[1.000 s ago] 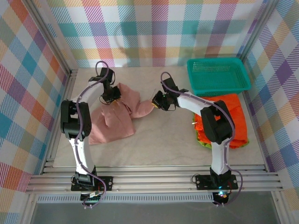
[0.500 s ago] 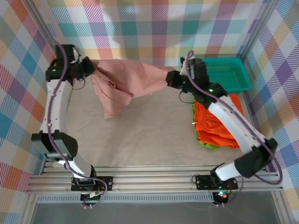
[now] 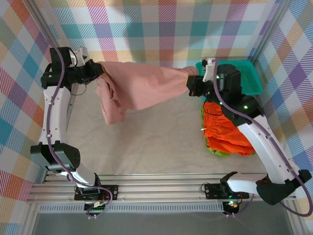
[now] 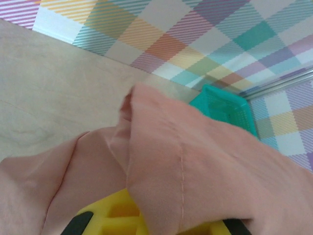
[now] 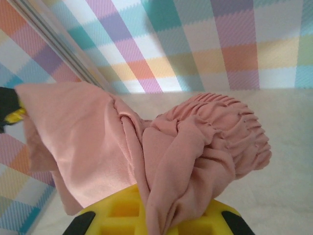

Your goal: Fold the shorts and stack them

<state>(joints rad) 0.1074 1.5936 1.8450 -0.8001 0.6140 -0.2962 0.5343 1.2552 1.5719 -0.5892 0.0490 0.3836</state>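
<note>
High over the far left of the table [image 3: 156, 147], the left hand [image 3: 94, 73] is clenched on one end of the pink shorts [image 3: 142, 88]. Its fingertips are buried in cloth. In its wrist view the fabric drapes over the yellow body between the two black finger ends, so the pinch itself cannot be made out.

Across at the far right, the right hand [image 3: 192, 86] is clamped on the other end, at the gathered elastic waistband. In the right wrist view that waistband bunches beyond the jaws, which stay partly in sight.

Between the two hands the pink shorts hang stretched in a broad band in front of the checked wall [image 3: 161, 29]. A loose fold droops just beside the left hand. Whether its lowest tip touches the table cannot be told.

Behind the right arm sits the teal basket [image 3: 252, 78], its middle covered by the arm. On the near side of the right hand, the orange shorts [image 3: 227, 132] lie on the table, partly crossed by the arm. The green shorts [image 3: 215, 150] show as a thin strip under their near edge.
</note>
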